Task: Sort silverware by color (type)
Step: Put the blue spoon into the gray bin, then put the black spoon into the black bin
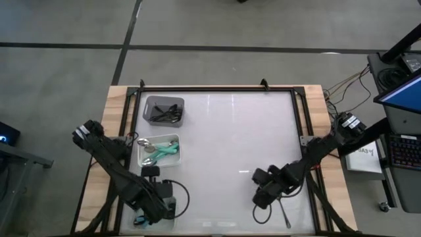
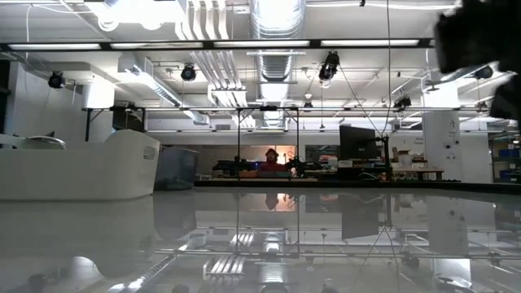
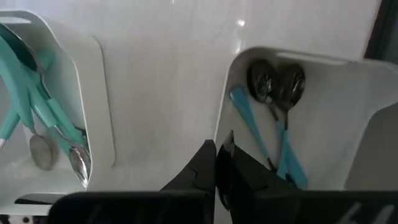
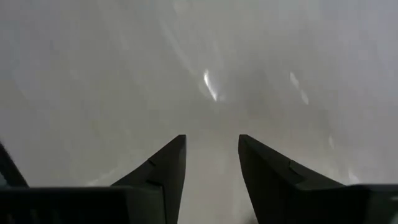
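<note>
- Seen from above, the white table [image 1: 237, 145] holds three bins down its left side, and nearly all the spoons are already sorted into them.
- We count the grey bin [image 1: 164, 110] at the far end as done: it holds the black spoons [image 1: 166, 116].
- The white bin [image 1: 158, 150] in the middle carries the spoons with silver bowls and teal handles [image 1: 162, 150], piled loosely together.
- Nearest the front edge, the third bin [image 3: 298, 118] holds two spoons with black bowls and blue handles [image 3: 277, 124], lying side by side against its wall.
- Our left claw [image 3: 216, 163] hangs right over that bin's rim with its fingers closed on a thin dark, shiny spoon.
- One more spoon [image 1: 285, 213] is left, by our reading: a thin dark piece on the bare table at the front right, just beside the right arm. From this height we cannot be sure of its colours.
- Our right claw [image 4: 211, 165] hovers low over bare tabletop, fingers apart and empty; the last spoon does not show in its own camera.
- We judge the sort close to finished, with that single piece to be picked up and carried across to its matching bin.
</note>
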Robot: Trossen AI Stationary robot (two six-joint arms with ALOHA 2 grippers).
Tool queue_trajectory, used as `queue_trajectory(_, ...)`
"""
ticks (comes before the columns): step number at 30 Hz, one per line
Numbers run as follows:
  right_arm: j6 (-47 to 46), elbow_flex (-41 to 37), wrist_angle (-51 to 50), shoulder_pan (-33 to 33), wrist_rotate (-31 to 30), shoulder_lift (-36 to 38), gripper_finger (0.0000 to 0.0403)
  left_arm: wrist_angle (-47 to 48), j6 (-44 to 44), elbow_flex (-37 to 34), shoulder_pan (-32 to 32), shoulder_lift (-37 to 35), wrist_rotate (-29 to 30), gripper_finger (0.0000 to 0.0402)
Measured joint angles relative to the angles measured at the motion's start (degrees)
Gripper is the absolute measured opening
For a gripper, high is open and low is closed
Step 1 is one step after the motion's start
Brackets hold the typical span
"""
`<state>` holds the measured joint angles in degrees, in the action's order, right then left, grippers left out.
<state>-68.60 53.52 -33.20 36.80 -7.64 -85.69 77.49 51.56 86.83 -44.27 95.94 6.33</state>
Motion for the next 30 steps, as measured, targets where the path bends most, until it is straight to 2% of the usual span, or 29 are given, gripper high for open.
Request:
queue_trajectory(5,-10.36,-0.73,-3.34,3.79,5.23,0.00,0.0138,-0.39,-3.58,-0.40,-0.96,2.28,0.02,0.0002)
queue_trajectory(13,-22.53,-0.73,-4.44,9.52,6.58,0.00,0.0136,-0.46,-9.21,-0.40,-1.07,6.13,0.15,0.0005)
queue_trajectory(17,-27.96,-0.73,-5.58,11.71,6.67,0.00,0.0134,-0.39,-10.04,-0.40,-1.07,7.57,0.15,0.0018)
queue_trajectory(20,-32.13,-0.73,-5.77,13.29,9.25,0.00,0.0134,-0.48,-10.06,-0.40,-1.07,8.27,0.15,0.0031)
queue_trajectory(22,-34.29,-0.73,-5.75,14.37,10.92,0.00,0.0134,-0.52,-10.04,-0.40,-1.07,8.39,0.15,0.0039)
queue_trajectory(30,-38.10,-0.73,-5.65,15.50,11.15,-0.94,0.0132,-0.85,-10.09,-0.35,-1.07,8.42,0.14,0.0069)
